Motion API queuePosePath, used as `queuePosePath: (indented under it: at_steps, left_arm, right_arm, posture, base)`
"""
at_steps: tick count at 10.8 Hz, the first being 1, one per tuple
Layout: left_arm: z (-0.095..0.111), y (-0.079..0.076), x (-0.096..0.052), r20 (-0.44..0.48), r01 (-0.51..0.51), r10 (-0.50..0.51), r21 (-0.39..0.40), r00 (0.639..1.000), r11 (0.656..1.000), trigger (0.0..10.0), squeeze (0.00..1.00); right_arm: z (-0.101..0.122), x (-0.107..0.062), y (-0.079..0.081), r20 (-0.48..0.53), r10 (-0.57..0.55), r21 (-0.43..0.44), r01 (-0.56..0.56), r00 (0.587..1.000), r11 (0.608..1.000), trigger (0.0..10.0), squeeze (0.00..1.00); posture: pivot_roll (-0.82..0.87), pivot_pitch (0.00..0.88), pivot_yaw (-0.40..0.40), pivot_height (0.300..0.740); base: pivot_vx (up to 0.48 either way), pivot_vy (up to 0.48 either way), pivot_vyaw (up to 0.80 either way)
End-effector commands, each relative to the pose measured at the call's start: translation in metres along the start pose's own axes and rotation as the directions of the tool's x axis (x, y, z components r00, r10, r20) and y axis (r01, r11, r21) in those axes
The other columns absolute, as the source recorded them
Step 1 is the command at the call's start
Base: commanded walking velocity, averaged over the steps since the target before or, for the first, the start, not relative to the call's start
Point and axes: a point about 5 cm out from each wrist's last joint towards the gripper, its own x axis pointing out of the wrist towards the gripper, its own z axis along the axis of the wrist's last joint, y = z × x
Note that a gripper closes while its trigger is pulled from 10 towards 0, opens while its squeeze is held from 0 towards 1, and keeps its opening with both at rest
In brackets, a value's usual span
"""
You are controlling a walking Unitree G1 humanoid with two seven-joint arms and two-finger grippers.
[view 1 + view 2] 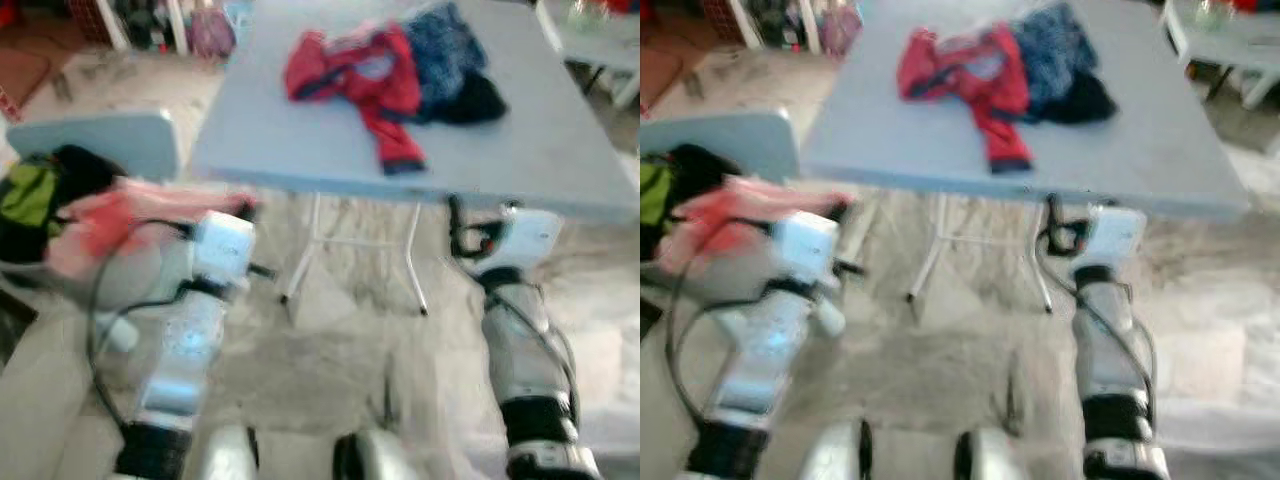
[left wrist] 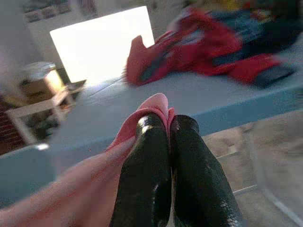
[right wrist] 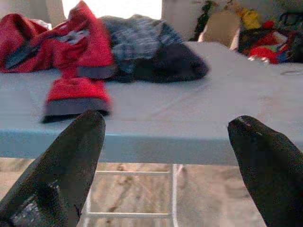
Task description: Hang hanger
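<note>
Pink garment (image 1: 110,222) at mid-left is pinched in the closed left gripper (image 2: 169,124); hanger can't be made out. Right gripper (image 3: 168,125) is spread wide, empty, below the table (image 1: 520,150) edge. Cloth judged soft, light, floppy; better gripped near the hanger.

Smooth matt tabletop (image 1: 300,130), plastic by the look, on thin pale metal legs (image 1: 415,260). Soft red cloth (image 3: 71,52) lies rumpled beside a dark checked fabric (image 3: 137,38). Glossy black fingers (image 2: 147,175) pinch limp pink cloth (image 2: 142,118). Smooth, shiny floor (image 1: 330,350) below.
</note>
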Motion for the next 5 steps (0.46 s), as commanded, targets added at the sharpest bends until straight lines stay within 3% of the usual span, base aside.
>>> queuePosePath:
  at_steps: [1,2,3,5]
  left_arm:
    - [-0.006,-0.01,0.003,-0.037,0.067,-0.07,-0.076,0.997,0.995,10.0,0.0]
    - [-0.02,-0.03,0.0,-0.112,0.215,-0.221,-0.062,0.969,0.975,10.0,0.0]
    - [-0.024,-0.036,-0.002,-0.134,0.252,-0.267,-0.116,0.954,0.961,10.0,0.0]
    - [-0.03,-0.028,-0.004,-0.175,0.14,-0.174,-0.189,0.969,0.972,10.0,0.0]
  right_arm:
    - [0.001,0.003,0.005,0.005,0.006,0.007,-0.006,1.0,1.0,10.0,0.0]
    - [0.001,0.005,0.009,0.008,0.013,0.008,-0.014,1.0,1.0,10.0,0.0]
    - [0.002,0.006,0.01,0.01,0.016,0.007,-0.016,1.0,1.0,10.0,0.0]
    - [0.0,0.003,0.004,0.003,0.002,-0.004,-0.002,1.0,1.0,10.0,0.0]
  posture:
    - [0.01,0.156,-0.058,0.74]
    - [0.01,0.157,-0.059,0.74]
    - [0.0,0.155,-0.063,0.74]
    - [0.01,0.16,-0.066,0.74]
  base:
    - [0.0,0.0,0.0]
    - [0.0,0.0,0.0]
    - [0.0,0.0,0.0]
    - [0.0,0.0,0.0]
